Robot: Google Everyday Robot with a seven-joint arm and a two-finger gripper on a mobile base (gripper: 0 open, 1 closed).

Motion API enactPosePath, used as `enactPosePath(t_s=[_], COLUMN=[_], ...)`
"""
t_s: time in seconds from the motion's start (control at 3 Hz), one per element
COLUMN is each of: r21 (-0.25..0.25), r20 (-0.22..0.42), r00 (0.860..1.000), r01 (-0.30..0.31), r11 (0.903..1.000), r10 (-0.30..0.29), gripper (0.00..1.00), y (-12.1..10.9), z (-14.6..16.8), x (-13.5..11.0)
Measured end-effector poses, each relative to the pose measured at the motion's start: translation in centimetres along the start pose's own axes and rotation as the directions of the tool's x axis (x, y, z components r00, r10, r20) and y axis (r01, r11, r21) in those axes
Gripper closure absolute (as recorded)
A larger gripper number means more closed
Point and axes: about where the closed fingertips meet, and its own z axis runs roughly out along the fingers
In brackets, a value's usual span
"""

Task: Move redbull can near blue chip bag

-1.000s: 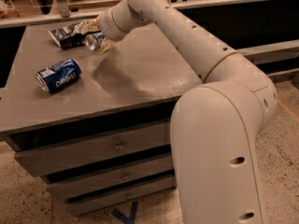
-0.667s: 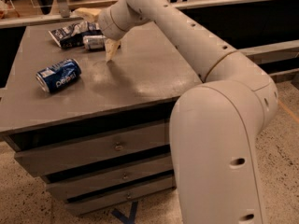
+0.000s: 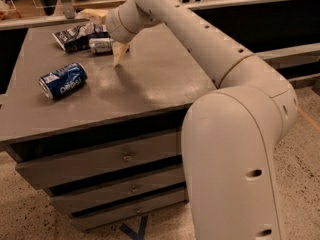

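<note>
The redbull can (image 3: 101, 45) lies on its side at the back of the grey cabinet top (image 3: 150, 84), its left end touching the blue chip bag (image 3: 74, 36). My gripper (image 3: 102, 36) hangs just over the can and is open. One tan finger (image 3: 120, 52) points down to the table right of the can. The other finger (image 3: 94, 14) sticks out behind the bag. The fingers do not hold the can.
A dark blue Pepsi can (image 3: 62, 80) lies on its side at the left front of the top. The cabinet has three drawers (image 3: 125, 156) below. My large arm (image 3: 235, 134) fills the right side. A rail and shelf run behind the cabinet.
The can, tilted in the gripper a second ago, now lies flat on the table beside the bag. The fingers have spread apart and let it go.
</note>
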Motion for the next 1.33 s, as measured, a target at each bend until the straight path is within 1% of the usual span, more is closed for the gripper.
enactPosePath(t_s=[0.67,1.0,1.33], r21=[0.0,0.025,0.093], r20=[0.0,-0.086,-0.302], r00=[1.0,0.996,0.953], r01=[0.0,0.009,0.011], r11=[1.0,0.9997,0.9956], r10=[0.0,-0.007,0.017], gripper=[0.0,0.0,0.0], y=[-0.1,-1.0,-2.7], z=[-0.1,-3.0,-11.8], x=[0.0,0.2,1.2])
